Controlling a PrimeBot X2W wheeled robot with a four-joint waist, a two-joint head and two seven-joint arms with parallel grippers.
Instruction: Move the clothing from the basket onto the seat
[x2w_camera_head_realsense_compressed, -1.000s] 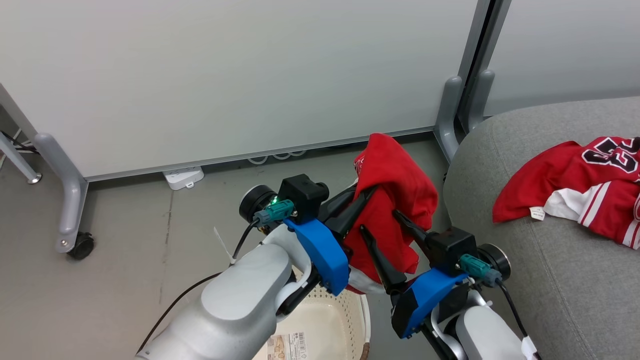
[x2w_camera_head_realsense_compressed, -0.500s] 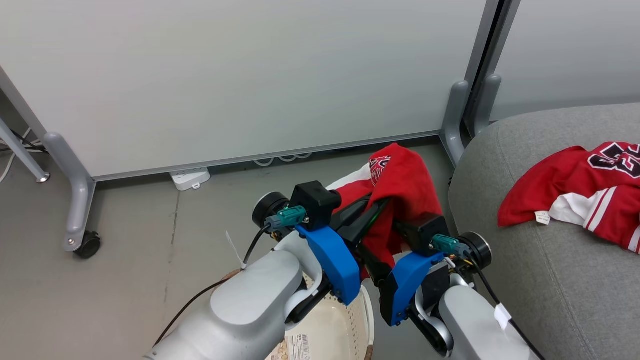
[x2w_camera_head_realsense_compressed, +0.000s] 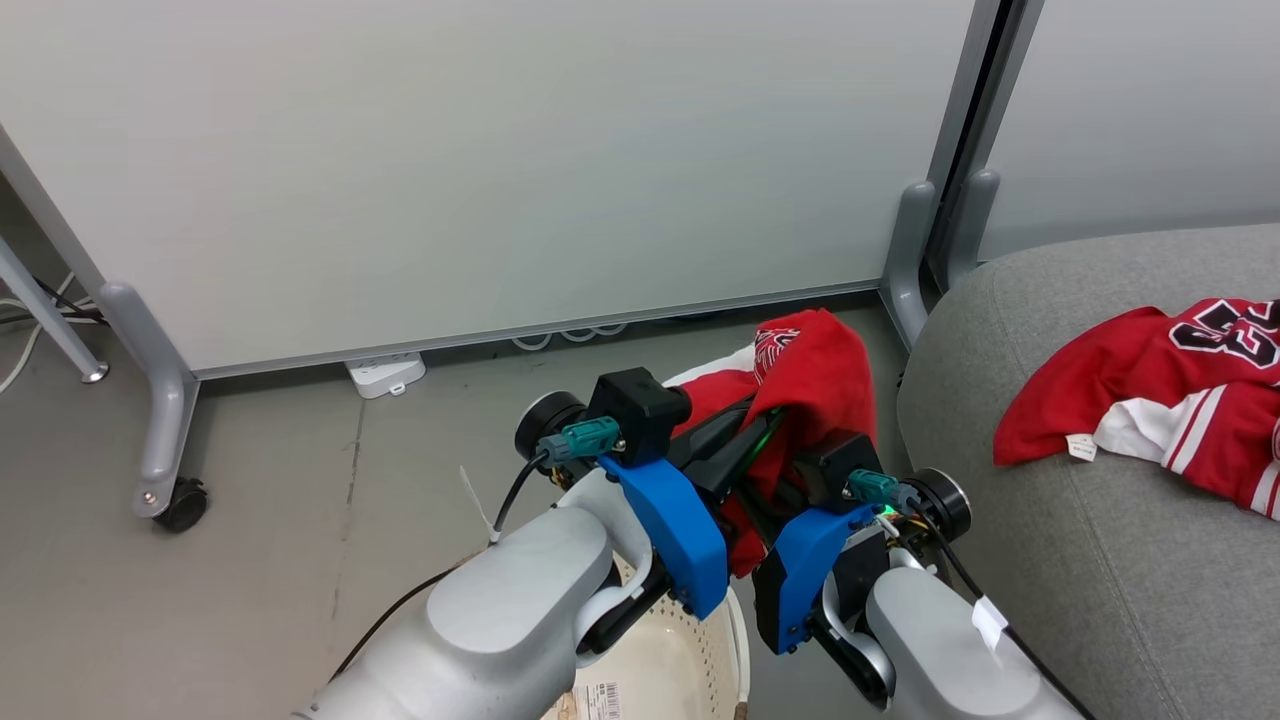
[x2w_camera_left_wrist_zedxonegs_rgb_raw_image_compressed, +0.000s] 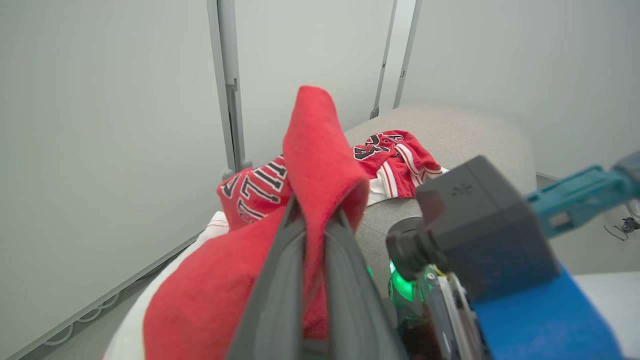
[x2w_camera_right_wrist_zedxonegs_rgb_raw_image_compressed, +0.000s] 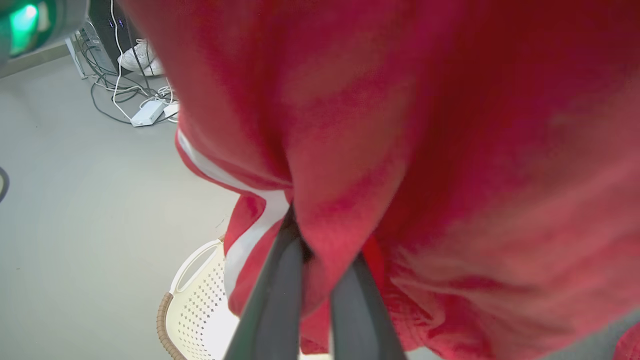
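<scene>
"While both arms are up over the basket (x2w_camera_head_realsense_compressed: 690, 665), what have you got in them?"

"One red garment (x2w_camera_head_realsense_compressed: 815, 385), shared between the two. My left pincer (x2w_camera_left_wrist_zedxonegs_rgb_raw_image_compressed: 317, 217) is clamped on a fold of it; the cloth stands up between the fingers and flops over the tips. My right pincer (x2w_camera_right_wrist_zedxonegs_rgb_raw_image_compressed: 322, 250) is closed on a lower fold, next to a white stripe (red cloth drapes right over its fingers)."

"Where does it hang?"

"In the air, over the basket's far rim and near the rounded corner of the grey seat (x2w_camera_head_realsense_compressed: 1050, 560). I cannot tell whether it brushes that corner. The basket stands on the floor (x2w_camera_head_realsense_compressed: 250, 500) under my forearms, and I can see its perforated wall and a barcode label (x2w_camera_head_realsense_compressed: 600, 697) on its bottom."

"And the other piece?"

"The numbered jersey (x2w_camera_head_realsense_compressed: 1150, 390) lies crumpled on the seat with its black-and-white numerals up and a small white tag (x2w_camera_head_realsense_compressed: 1080, 447) at its near edge."
</scene>
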